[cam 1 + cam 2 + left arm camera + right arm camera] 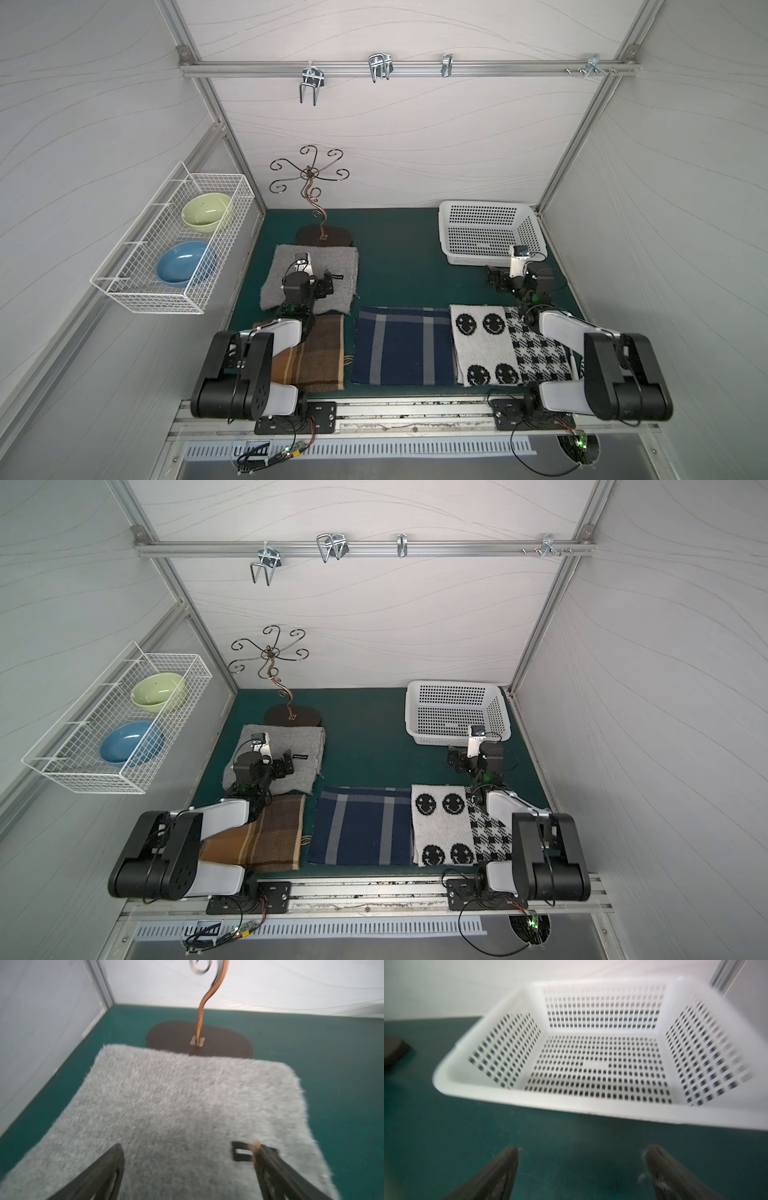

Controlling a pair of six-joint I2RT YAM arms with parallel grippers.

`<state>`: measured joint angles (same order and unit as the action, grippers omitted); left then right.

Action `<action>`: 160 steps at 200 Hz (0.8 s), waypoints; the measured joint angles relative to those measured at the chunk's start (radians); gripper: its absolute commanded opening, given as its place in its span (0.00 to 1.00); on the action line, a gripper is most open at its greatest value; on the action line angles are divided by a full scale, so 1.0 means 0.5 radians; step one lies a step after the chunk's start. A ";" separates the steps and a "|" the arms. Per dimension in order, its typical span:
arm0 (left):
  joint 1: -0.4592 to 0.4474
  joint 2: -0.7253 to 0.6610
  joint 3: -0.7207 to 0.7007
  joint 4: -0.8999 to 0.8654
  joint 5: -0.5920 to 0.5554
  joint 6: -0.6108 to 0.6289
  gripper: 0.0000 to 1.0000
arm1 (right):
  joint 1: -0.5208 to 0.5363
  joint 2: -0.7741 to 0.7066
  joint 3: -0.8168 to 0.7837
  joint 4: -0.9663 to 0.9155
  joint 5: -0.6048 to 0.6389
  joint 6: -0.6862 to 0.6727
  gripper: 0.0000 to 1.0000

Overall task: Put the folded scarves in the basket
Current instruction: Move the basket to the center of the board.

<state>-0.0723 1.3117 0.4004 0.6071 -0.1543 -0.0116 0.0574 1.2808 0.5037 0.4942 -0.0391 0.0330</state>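
The grey fuzzy scarf (336,257) lies folded flat on the green mat at about 10 o'clock in both top views. The white perforated basket (527,235) sits empty at about 1 o'clock, well apart from the scarf. The left gripper (188,1147) hangs over the scarf's near half with its jaws spread wide and nothing between them. The right gripper (582,1149) is just as wide and empty, over bare mat just short of the basket's near rim.

The likeliest failure is a shallow pinch. If the jaws take only the top layer, the fold will open on the way up and the scarf will trail across the mat. The scrolled metal stand (324,237) at 11 o'clock has its dark base right against the scarf's far edge, possibly under it, so a dragged lift could tug or tip the stand. The carry to 1 o'clock also runs toward the right gripper, which could block the drop. A loose corner could catch on the basket's flared rim.

Four more folded scarves run from 7 to 5 o'clock, so a wrong pick is possible, though none lies under either gripper.

The left arm covers the grey scarf's near left corner and part of the brown plaid scarf (316,357). The right arm hides part of the houndstooth scarf (536,345). Both wrist views are blurred. How high the left gripper's tips sit above the pile cannot be told.
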 measured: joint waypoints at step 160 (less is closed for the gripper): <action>-0.862 -0.018 0.488 -0.637 0.417 -0.414 0.99 | -0.548 0.950 1.489 -1.313 0.106 0.307 0.98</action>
<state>-0.5034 1.3025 0.6441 0.2886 0.0540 -0.2188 -0.2165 1.7557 1.2484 -0.1623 0.0139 0.1867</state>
